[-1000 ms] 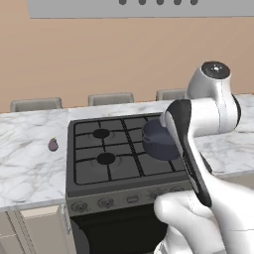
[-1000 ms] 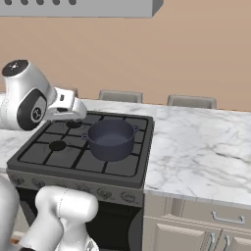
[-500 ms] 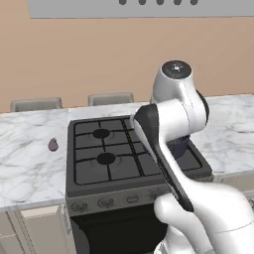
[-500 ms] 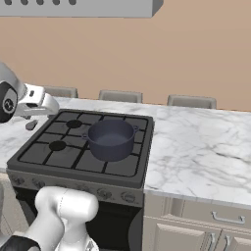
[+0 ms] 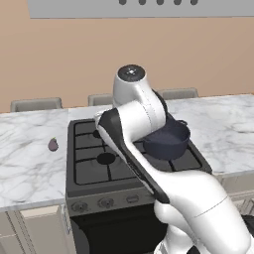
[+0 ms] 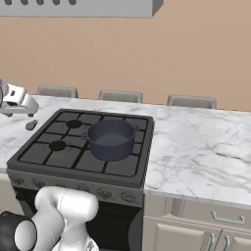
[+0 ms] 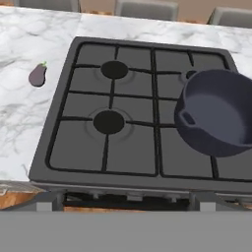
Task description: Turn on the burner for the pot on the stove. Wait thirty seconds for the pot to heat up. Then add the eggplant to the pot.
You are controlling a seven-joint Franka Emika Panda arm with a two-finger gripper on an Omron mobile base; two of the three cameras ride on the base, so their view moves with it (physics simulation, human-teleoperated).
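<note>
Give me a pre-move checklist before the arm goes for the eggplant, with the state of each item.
1. Pot seated on the stove grate, right side: ok.
2. Pot holds nothing yet: ok.
3. Eggplant lying free on the marble counter, left of the stove: ok.
4. Burner lit under the pot: cannot tell, no flame is visible.
5. Gripper open and holding nothing: ok.
6. Gripper above the eggplant: not ok; it is off to one side in the right base view.

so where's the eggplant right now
The eggplant lies on the marble counter just left of the stove, level with its back burners.
</note>
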